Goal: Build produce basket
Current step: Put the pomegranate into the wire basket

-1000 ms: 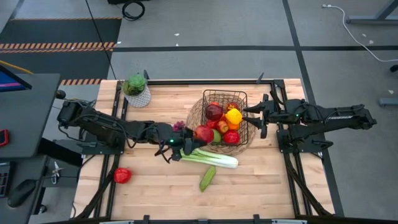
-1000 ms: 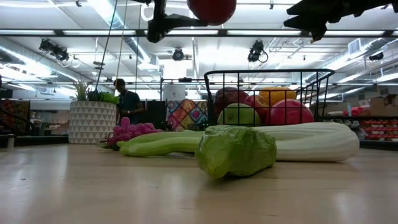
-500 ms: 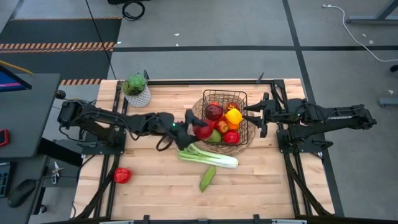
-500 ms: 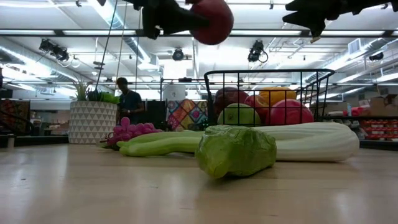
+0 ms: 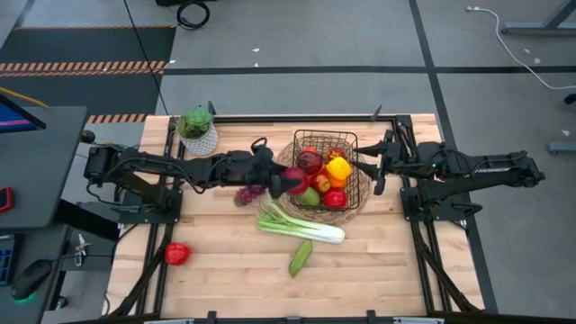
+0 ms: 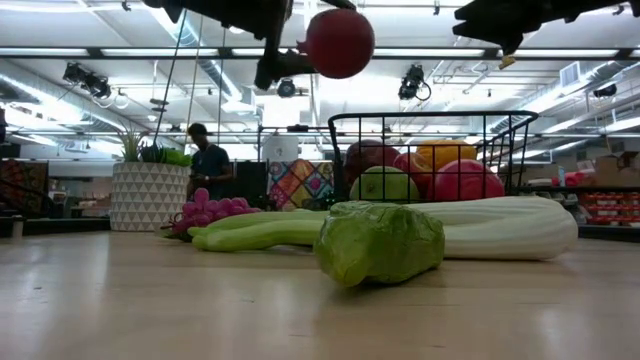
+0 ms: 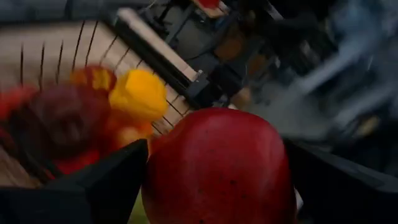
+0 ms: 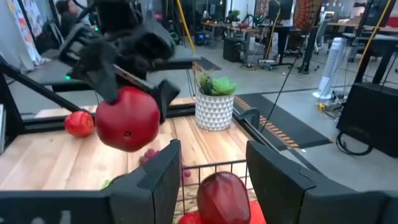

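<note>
On the wooden surface (image 5: pixel 216 270) your basket (image 5: pixel 353 142) sits near the far edge. Your left gripper (image 5: pixel 290 180) fingers clamp a red apple (image 5: pixel 296 181) at its rim. Your right gripper (image 5: pixel 367 167) fingers stand parted, empty, beside the basket.

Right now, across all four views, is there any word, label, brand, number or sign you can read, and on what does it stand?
None can be read.
The red apple held in the left gripper, the wire basket and the white plant pot carry no text.
Colourful panels and shelf goods in the room behind: too small to read.
</note>
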`<state>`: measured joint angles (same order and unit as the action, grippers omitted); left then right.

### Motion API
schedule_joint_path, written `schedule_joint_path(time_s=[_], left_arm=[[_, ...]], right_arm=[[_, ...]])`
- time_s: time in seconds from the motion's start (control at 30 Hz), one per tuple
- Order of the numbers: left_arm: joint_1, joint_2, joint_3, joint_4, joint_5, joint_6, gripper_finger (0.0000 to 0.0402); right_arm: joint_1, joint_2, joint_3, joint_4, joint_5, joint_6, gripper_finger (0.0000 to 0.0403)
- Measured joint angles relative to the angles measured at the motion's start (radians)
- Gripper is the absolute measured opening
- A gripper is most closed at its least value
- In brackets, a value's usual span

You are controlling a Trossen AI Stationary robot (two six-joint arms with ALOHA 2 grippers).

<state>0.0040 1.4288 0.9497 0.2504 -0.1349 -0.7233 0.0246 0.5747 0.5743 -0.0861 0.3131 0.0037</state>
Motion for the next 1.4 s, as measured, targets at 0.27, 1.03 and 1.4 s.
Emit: schedule_joint_path(time_s=[0.27,1.03,1.4], left_arm=[[-0.001,0.000,0.000,0.000,0.000,-0.444,0.0376],[0.049,0.170,0.226,-0.199,-0.059,0.128,0.0376],[0.024,0.428,0.578,-0.510,-0.057,0.347,0.0376]], right_arm=[[0.000,0.000,0.000,0.055,-0.033,-0.003,0.0187],[0.004,-0.005,0.000,0.056,-0.131,0.096,0.0187],[0.034,-0.053,-0.001,0.018,-0.127,0.102,0.0187]])
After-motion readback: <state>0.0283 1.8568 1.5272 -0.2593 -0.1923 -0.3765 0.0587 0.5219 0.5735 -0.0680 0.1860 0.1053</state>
